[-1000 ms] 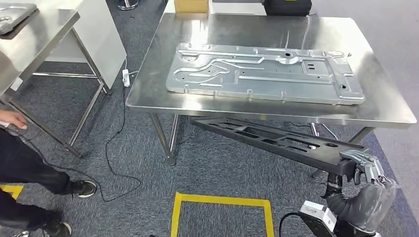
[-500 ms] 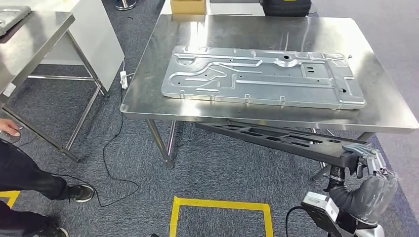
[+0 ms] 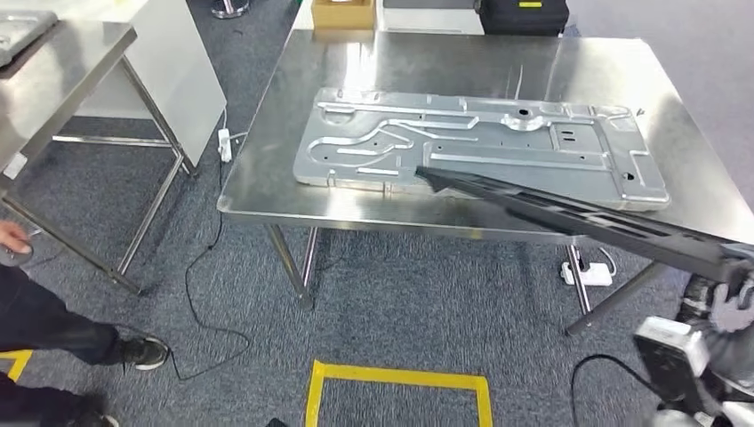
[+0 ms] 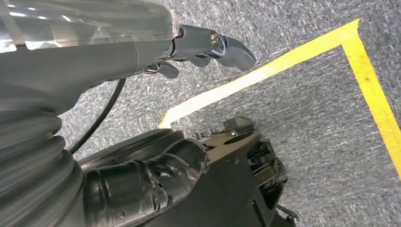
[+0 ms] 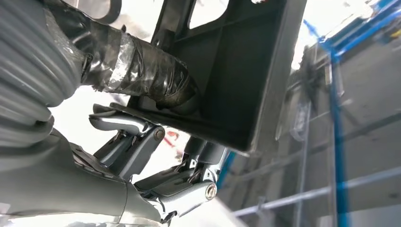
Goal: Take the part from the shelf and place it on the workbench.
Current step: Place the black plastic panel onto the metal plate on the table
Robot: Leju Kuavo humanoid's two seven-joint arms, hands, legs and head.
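The right hand [image 3: 733,298] grips one end of the long black part [image 3: 569,213], its fingers [image 5: 142,137] clamped on the edge. The part's far end reaches over the desk [image 3: 427,67], above the metal plate [image 3: 480,142]. The left hand [image 4: 189,47] hangs over the carpet, fingers curled, holding nothing.

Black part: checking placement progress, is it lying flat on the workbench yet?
No, the black part slants above the workbench, gripped by the right hand.
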